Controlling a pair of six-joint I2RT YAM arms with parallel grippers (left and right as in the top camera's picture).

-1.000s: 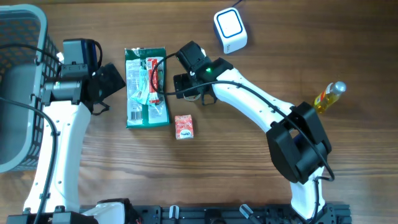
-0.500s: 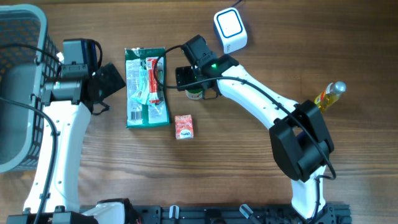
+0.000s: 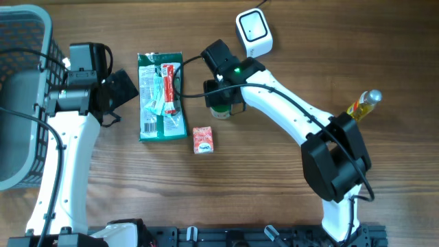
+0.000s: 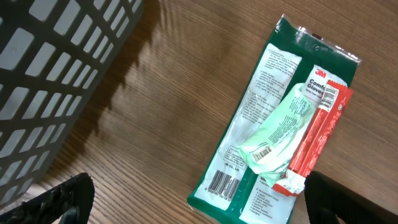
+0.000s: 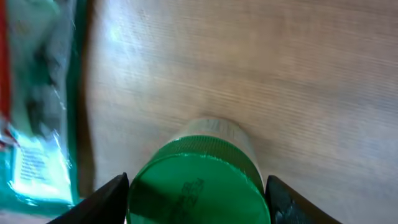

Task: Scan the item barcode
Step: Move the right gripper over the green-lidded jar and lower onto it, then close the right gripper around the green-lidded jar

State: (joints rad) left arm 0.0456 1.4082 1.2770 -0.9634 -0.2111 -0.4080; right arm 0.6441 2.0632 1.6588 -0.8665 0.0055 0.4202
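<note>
We judge grasping underway: right gripper straddles the green-lidded round jar (jaws' contact unconfirmable); left gripper jaws wide, empty. Next: open right gripper, leaving jar on table.

The overhead camera looks straight down on the whole tabletop. The left wrist view, nearer and slanted, shares its green packet. The right wrist view sits close above a green lid.

Bright, even light; the basket casts a soft shadow, and the green lid looks blurred.
</note>
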